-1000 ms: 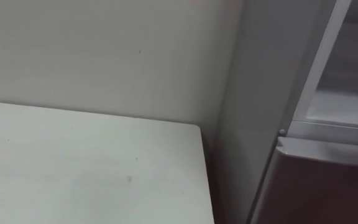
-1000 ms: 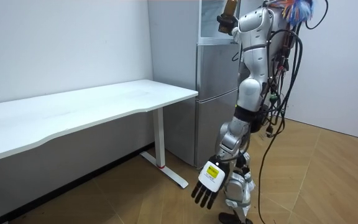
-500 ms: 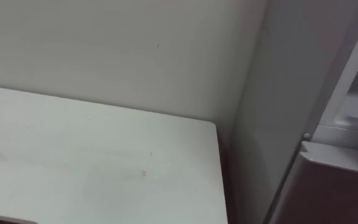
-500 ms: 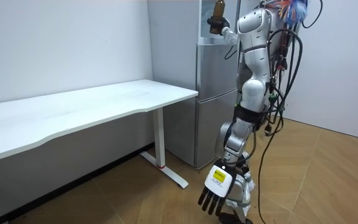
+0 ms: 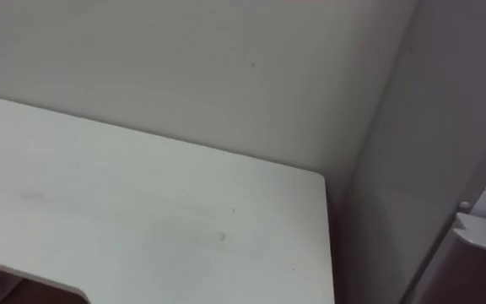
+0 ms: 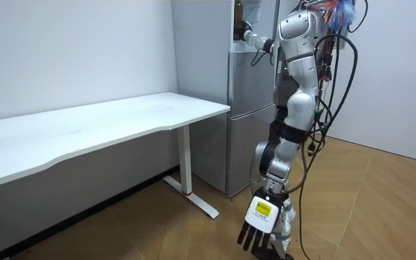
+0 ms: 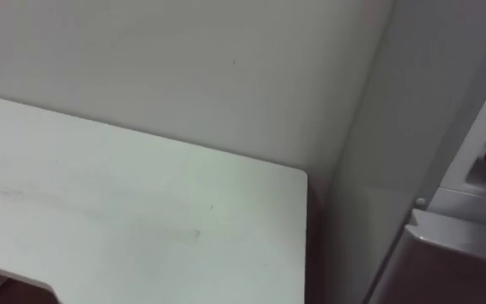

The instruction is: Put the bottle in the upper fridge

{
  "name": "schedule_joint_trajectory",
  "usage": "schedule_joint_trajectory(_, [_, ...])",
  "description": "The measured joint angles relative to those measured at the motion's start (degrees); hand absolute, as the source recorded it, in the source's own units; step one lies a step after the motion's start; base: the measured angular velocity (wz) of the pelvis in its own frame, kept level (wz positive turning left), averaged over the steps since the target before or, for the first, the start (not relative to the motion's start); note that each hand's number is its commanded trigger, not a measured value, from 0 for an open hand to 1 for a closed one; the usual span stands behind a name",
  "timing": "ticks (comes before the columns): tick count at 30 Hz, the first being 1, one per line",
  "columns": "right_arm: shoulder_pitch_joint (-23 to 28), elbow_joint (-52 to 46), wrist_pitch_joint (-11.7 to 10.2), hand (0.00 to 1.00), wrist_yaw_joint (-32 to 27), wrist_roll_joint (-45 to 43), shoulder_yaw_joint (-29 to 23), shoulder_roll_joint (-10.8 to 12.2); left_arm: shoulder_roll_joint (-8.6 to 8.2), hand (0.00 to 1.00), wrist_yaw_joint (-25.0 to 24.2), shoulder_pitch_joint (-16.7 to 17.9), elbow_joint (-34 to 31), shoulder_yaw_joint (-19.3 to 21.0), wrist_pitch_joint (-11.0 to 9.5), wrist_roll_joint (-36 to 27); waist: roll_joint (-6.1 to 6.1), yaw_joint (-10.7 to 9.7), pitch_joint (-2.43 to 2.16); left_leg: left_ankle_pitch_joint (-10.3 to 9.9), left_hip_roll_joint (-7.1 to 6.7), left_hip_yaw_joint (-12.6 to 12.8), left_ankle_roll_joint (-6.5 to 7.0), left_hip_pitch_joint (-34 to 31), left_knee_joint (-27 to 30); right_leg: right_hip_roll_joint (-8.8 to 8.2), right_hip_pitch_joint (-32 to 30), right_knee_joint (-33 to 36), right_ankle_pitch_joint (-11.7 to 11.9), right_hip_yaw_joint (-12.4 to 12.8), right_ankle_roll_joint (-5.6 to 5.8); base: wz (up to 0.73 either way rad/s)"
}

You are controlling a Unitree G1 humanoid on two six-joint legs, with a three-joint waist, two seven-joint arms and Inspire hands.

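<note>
we stand at the fridge (image 6: 251, 108), just beside the end of the white counter (image 6: 121, 119). our right robot hand (image 6: 246, 32) is raised to the open upper compartment (image 6: 261, 19) and looks clamped round the lower part of the bottle (image 6: 238, 10), which stands upright above the fingers at the mouth of that compartment; whether its base touches a shelf we cannot tell. our left robot hand (image 6: 257, 225) hangs low by the leg, fingers straight and loose, holding nothing.

we judge the bottle small, dark and stiff, likely glass or hard plastic: light enough for one hand, smooth and so apt to slip, and liable to topple or crack if set down crooked. the hold low on the body seems right to us: it puts the weight close under the fingers and leaves the neck free. we would let go only once the base sits flat on the shelf.
</note>
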Motion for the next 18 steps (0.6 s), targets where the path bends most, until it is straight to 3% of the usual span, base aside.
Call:
schedule_joint_trajectory(5, [-1.04, 5.01, 0.12, 1.00, 1.56, -0.82, 0.60, -0.64, -0.01, 0.00, -0.91, 0.18, -0.47, 0.31, 0.85, 0.06, -0.50, 1.54, -0.01, -0.02, 0.00, -0.14, -0.11, -0.02, 0.82, 0.14, 0.54, -0.41, -0.24, -0.05, -0.09, 0.01])
schedule_joint_trajectory(7, [-1.36, 6.72, 0.03, 1.00, 1.94, -0.78, 0.61, -0.64, 0.00, 0.00, -1.14, 0.19, -0.53, 0.65, 1.58, 0.06, -0.58, 1.46, 0.19, -0.09, -0.01, -0.80, -0.19, 0.00, 0.83, 0.31, 1.20, -0.73, -0.22, -0.64, -0.10, 0.16])
schedule_joint_trajectory(11, [-1.55, 10.87, -0.68, 1.00, 3.22, -0.38, 0.56, -1.18, -0.05, 0.00, -1.10, 0.63, -0.54, 1.78, 2.70, 0.09, -0.88, 2.59, -0.05, -0.05, 0.01, -1.57, -0.38, 0.07, 1.06, 0.53, 2.53, -2.56, 0.25, -1.56, -0.28, 0.12])
schedule_joint_trajectory(12, [-1.58, 11.59, -1.00, 0.67, 3.86, -0.18, 0.58, -1.63, -0.05, 0.00, -1.05, 0.89, -0.58, 1.75, 2.81, 0.06, -0.68, 2.67, 0.00, -0.05, 0.00, -1.94, -0.38, -0.11, 1.35, 0.50, 2.74, -2.68, 0.38, -2.14, -0.26, 0.12])
schedule_joint_trajectory(13, [-1.59, 11.91, -1.17, 0.56, 4.16, -0.13, 0.58, -1.84, -0.05, 0.00, -1.01, 1.00, -0.58, 1.75, 2.90, 0.06, -0.55, 2.67, 0.02, -0.06, 0.00, -2.14, -0.38, -0.13, 1.42, 0.45, 2.91, -2.80, 0.46, -2.47, -0.25, 0.19])
schedule_joint_trajectory(14, [-1.60, 12.36, -1.25, 0.29, 4.26, -0.12, 0.57, -2.13, -0.04, 0.00, -0.90, 1.15, -0.62, 1.76, 3.32, 0.02, -0.28, 2.67, -0.05, -0.06, -0.01, -2.68, -0.36, -0.14, 1.52, 0.31, 3.36, -3.32, 0.69, -3.11, -0.25, 0.15])
schedule_joint_trajectory(15, [-1.65, 12.46, -1.26, 0.08, 4.27, -0.08, 0.57, -2.27, -0.04, 0.00, -0.83, 1.16, -0.68, 1.76, 3.57, 0.01, -0.16, 2.75, -0.05, -0.06, -0.01, -2.80, -0.37, -0.15, 1.53, 0.31, 3.39, -3.34, 0.72, -3.16, -0.25, 0.12])
schedule_joint_trajectory(16, [-2.06, 12.80, -1.31, 0.00, 4.62, -0.09, 0.60, -2.37, -0.04, 0.00, -0.73, 1.19, -0.70, 1.75, 3.82, 0.02, 0.00, 2.83, 0.01, -0.06, -0.01, -2.88, -0.37, -0.21, 1.53, 0.29, 3.40, -3.35, 0.73, -3.31, -0.26, 0.05])
schedule_joint_trajectory(18, [-2.87, 13.69, -1.49, 0.00, 4.88, -0.09, 0.79, -2.39, -0.04, 0.00, -0.65, 1.22, -0.70, 1.75, 3.97, 0.02, 0.17, 2.82, 0.01, 0.03, -0.01, -3.00, -0.47, -0.25, 1.51, 0.26, 3.40, -3.40, 0.74, -3.68, -0.28, 0.02])
